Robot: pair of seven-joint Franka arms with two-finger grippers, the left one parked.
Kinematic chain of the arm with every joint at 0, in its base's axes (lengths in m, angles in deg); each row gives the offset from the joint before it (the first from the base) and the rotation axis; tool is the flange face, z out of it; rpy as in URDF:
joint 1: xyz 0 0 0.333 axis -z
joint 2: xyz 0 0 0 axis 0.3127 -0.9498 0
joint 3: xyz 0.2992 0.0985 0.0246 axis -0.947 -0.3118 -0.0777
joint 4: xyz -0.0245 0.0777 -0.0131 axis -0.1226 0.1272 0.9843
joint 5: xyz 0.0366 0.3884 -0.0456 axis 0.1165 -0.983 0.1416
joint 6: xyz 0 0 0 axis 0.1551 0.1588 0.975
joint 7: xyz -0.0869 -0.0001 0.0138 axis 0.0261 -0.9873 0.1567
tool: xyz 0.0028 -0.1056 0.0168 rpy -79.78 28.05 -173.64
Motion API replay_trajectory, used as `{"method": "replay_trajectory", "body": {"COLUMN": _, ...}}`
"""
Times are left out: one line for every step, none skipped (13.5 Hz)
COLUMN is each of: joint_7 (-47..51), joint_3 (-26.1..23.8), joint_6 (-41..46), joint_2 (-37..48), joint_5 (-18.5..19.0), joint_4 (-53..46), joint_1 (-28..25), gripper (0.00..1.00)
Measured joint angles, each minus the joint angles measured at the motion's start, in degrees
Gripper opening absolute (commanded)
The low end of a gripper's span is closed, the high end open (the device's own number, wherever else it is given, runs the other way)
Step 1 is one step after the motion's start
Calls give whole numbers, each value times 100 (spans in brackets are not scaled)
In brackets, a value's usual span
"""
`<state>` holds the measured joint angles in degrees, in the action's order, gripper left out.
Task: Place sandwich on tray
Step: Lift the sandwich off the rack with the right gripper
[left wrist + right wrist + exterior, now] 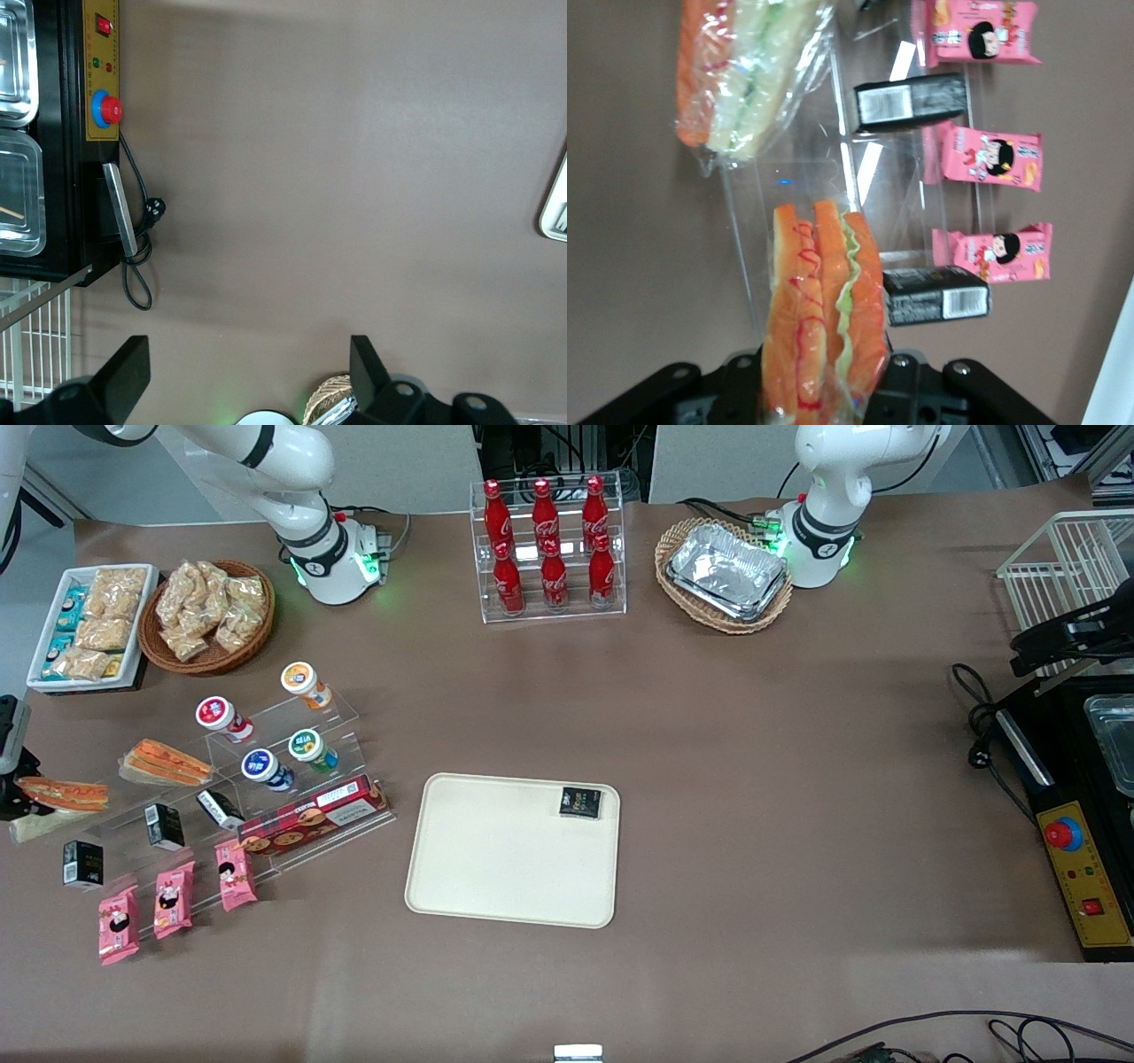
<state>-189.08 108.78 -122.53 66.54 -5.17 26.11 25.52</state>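
Observation:
The sandwich (824, 310) is a clear-wrapped wedge with orange-red and green filling. It stands between the fingers of my right gripper (824, 376), which is shut on it. In the front view the gripper (13, 793) is at the working arm's end of the table, with the sandwich (62, 793) beside the end of a clear acrylic shelf (292, 717). The cream tray (496, 868) lies flat mid-table, well toward the parked arm from the gripper. A small black packet (580, 802) sits in one of its corners.
A second wedge with orange stripes (168, 762) (744, 71) rests on the acrylic shelf. Black boxes (939, 301), pink snack packs (992, 159), cups (306, 682) and a red biscuit box (314, 815) crowd the shelf. Farther back stand a cola rack (549, 549) and snack baskets (208, 615).

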Motion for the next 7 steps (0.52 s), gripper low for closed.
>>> {"method": "replay_trajectory", "body": {"joint_7": 291, "joint_3": 24, "joint_6": 151, "joint_2": 1, "joint_5": -4, "joint_4": -120, "joint_1": 1, "gripper": 19}}
{"method": "replay_trajectory", "body": {"joint_7": 566, "joint_3": 60, "joint_6": 375, "joint_2": 5, "joint_5": -4, "joint_4": -279, "joint_1": 2, "gripper": 19}}
{"method": "replay_trajectory", "body": {"joint_7": 812, "joint_3": 85, "joint_6": 610, "joint_2": 12, "joint_5": -4, "joint_4": -467, "joint_1": 2, "gripper": 19}}
{"method": "replay_trajectory", "body": {"joint_7": 1041, "joint_3": 88, "joint_6": 821, "joint_2": 20, "joint_5": -4, "joint_4": -649, "joint_1": 1, "gripper": 19}}
{"method": "replay_trajectory", "body": {"joint_7": 1306, "joint_3": 86, "joint_6": 1033, "joint_2": 26, "joint_5": 7, "joint_4": -827, "joint_1": -13, "gripper": 19}}
{"method": "replay_trajectory", "body": {"joint_7": 1601, "joint_3": 78, "joint_6": 1256, "joint_2": 30, "joint_5": 74, "joint_4": -1018, "joint_1": -51, "gripper": 19}}
{"method": "replay_trajectory", "body": {"joint_7": 1918, "joint_3": 71, "joint_6": 1502, "joint_2": 33, "joint_5": 172, "joint_4": -1228, "joint_1": -137, "gripper": 19}}
